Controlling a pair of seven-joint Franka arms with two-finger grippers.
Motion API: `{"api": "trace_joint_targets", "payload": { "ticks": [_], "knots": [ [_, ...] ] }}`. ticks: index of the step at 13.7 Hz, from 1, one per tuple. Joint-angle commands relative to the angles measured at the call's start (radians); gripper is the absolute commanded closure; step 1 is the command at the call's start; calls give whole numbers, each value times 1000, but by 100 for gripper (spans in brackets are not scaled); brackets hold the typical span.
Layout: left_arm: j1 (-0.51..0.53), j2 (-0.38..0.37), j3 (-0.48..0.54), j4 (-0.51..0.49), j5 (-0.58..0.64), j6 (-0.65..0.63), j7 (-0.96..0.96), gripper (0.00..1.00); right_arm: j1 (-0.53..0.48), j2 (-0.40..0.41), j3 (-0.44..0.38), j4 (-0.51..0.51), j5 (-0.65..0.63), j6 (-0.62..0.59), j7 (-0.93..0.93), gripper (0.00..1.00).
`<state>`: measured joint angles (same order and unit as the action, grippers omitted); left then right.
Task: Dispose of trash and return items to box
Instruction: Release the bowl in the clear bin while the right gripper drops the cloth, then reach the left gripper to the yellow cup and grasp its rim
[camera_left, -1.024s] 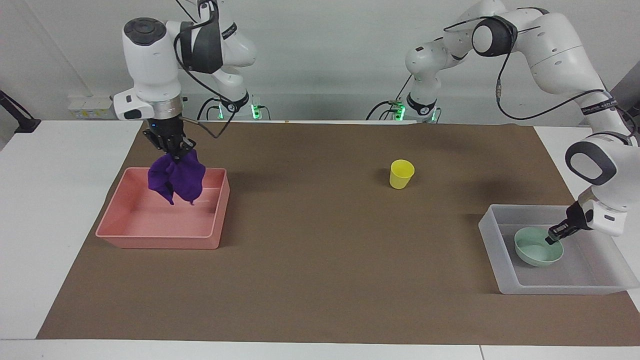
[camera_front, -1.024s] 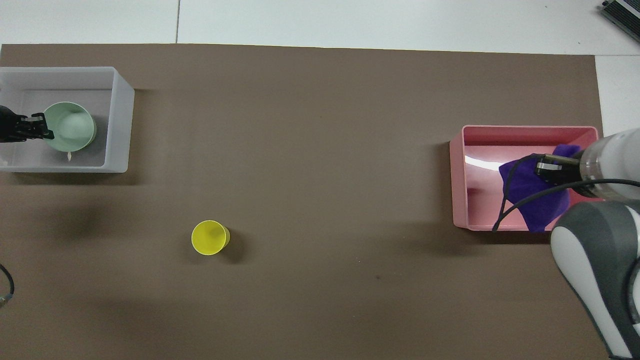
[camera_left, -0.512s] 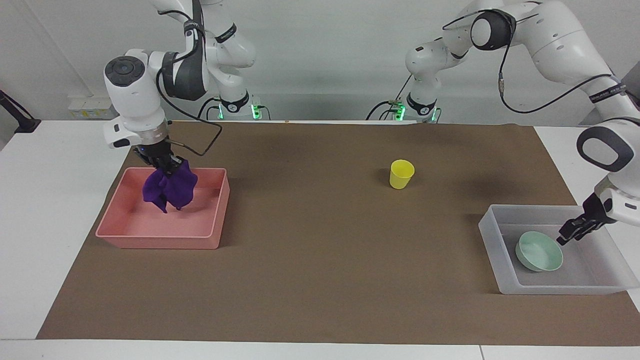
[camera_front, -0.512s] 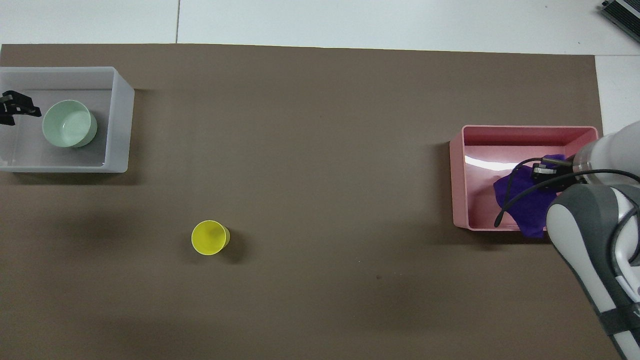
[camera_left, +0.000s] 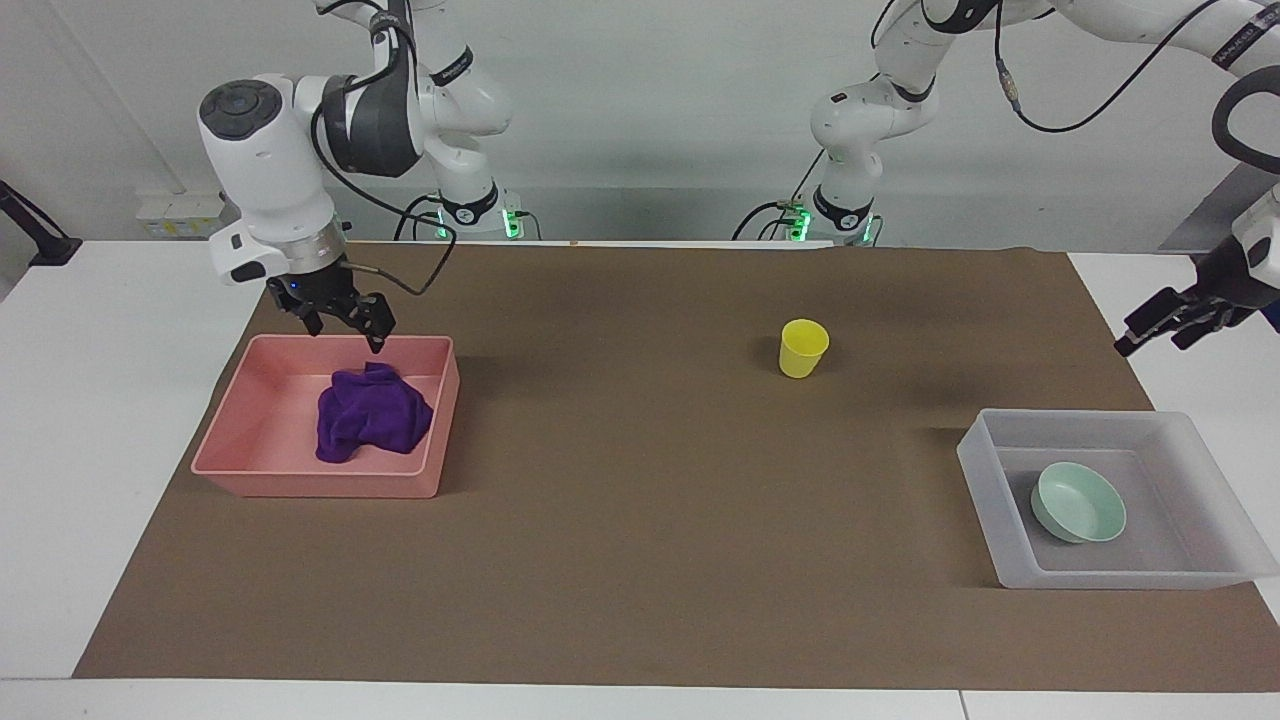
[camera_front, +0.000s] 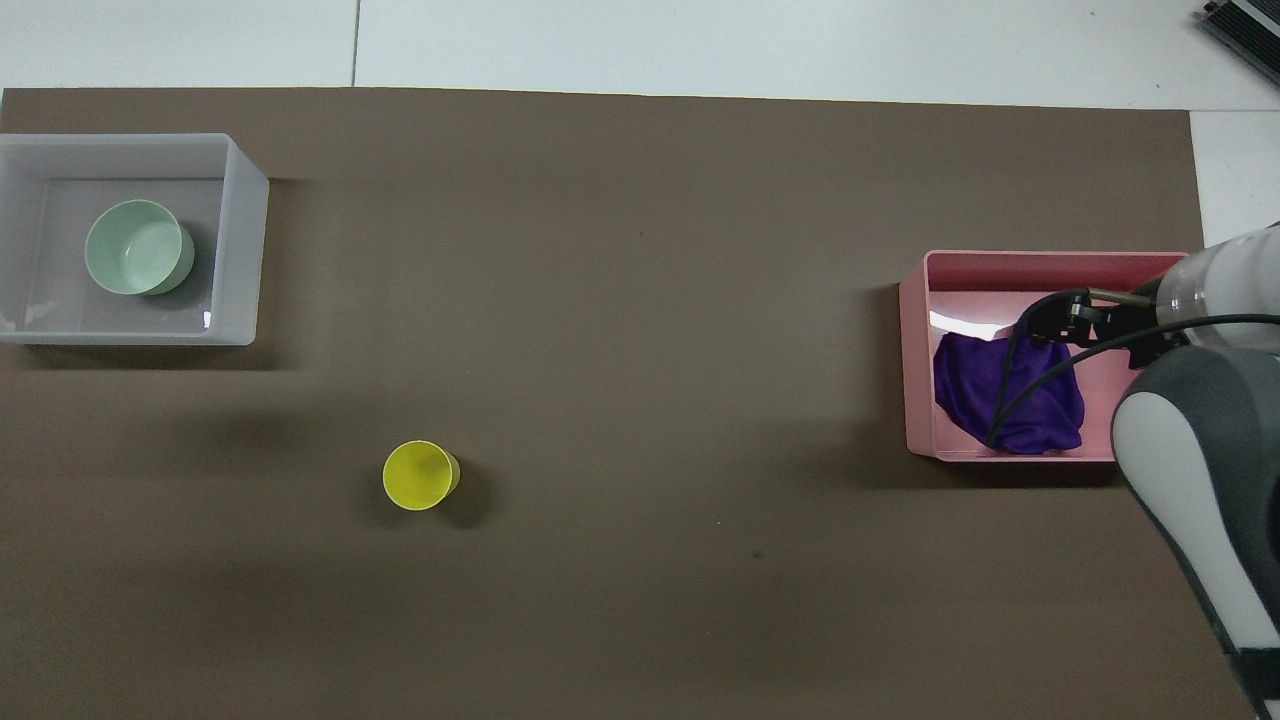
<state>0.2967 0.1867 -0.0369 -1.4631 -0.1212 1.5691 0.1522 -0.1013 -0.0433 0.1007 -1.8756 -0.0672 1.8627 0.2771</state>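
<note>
The purple cloth (camera_left: 372, 425) lies loose in the pink tub (camera_left: 310, 482); in the overhead view the cloth (camera_front: 1005, 395) fills the part of the pink tub (camera_front: 1050, 262) nearer to the robots. My right gripper (camera_left: 345, 325) is open and empty a little above the cloth (camera_front: 1050, 318). The mint-green bowl (camera_left: 1078, 502) sits upright in the frosted box (camera_left: 1120, 577), also in the overhead view (camera_front: 138, 247). My left gripper (camera_left: 1172, 322) is open and empty, raised over the mat's edge at the left arm's end. The yellow cup (camera_left: 803, 347) stands upright on the mat (camera_front: 420, 475).
A brown mat (camera_left: 640, 520) covers most of the white table. The frosted box (camera_front: 240, 250) stands at the left arm's end and the pink tub at the right arm's end. The cup stands between them, nearer to the robots than the box.
My right gripper opened and the cloth dropped into the pink tub. My left gripper let go of the bowl, rose out of the box and drew back.
</note>
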Motion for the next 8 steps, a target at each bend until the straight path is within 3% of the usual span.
{"api": "trace_joint_targets", "payload": {
  "ticks": [1,4,8],
  "knots": [
    [-114,-68,5,-139,-9,-43,1,0,9,-27,20,68,50,-84,-30,0],
    [-200,-154,5,-319,-127,8,1,0,14,-10,28,215,52,-215,-44,0],
    [-362,-217,5,-558,-181,174,-3,0,12,0,28,285,50,-298,-90,0]
  ]
}}
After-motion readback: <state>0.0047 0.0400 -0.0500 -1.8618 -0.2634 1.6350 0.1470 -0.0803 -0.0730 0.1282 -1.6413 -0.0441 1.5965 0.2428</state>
